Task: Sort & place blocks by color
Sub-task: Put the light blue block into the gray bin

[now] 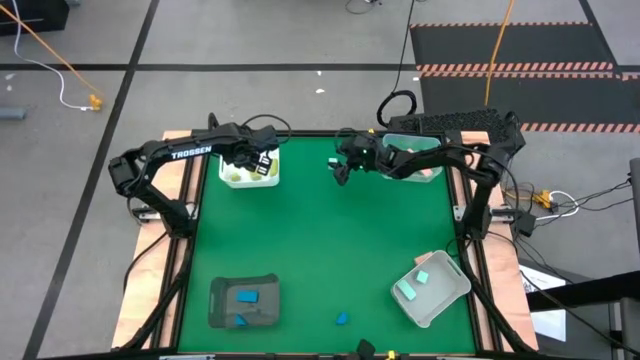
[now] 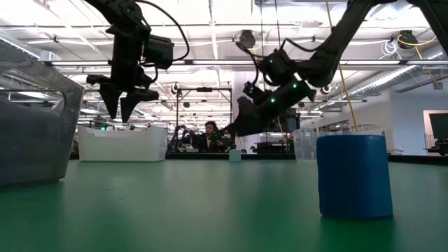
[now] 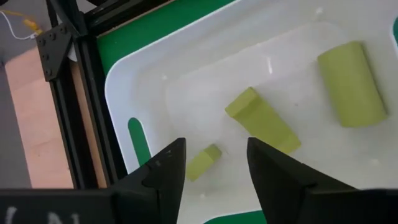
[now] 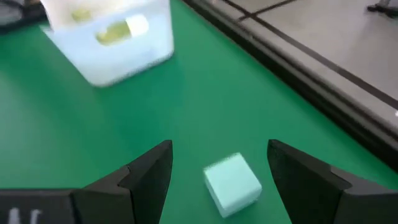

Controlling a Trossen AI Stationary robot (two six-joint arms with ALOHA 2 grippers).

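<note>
Your desk [image 1: 320, 250] is a green mat framed by the two dark arms, with four trays near its corners: a white tray [image 1: 250, 170] at the far left holding lime blocks [image 3: 264, 121], a clear tray [image 1: 428, 168] at the far right under the right arm, a dark tray [image 1: 245, 300] at the near left with blue pieces, and a pale tray [image 1: 432, 290] at the near right with mint pieces. Your left gripper [image 3: 211, 165] hangs over the white tray with its fingers narrowly parted and holding nothing. Your right gripper [image 4: 217, 171] hovers low over the far middle of the desk, fingers spread wide either side of a mint cube [image 4: 232, 184] that sits on the mat, untouched. The cube looks light, rigid and smooth, so it may skid if nudged; take it across two flat opposite faces, squared to the fingers. A small blue block [image 1: 342, 319] lies loose near the front edge.
</note>
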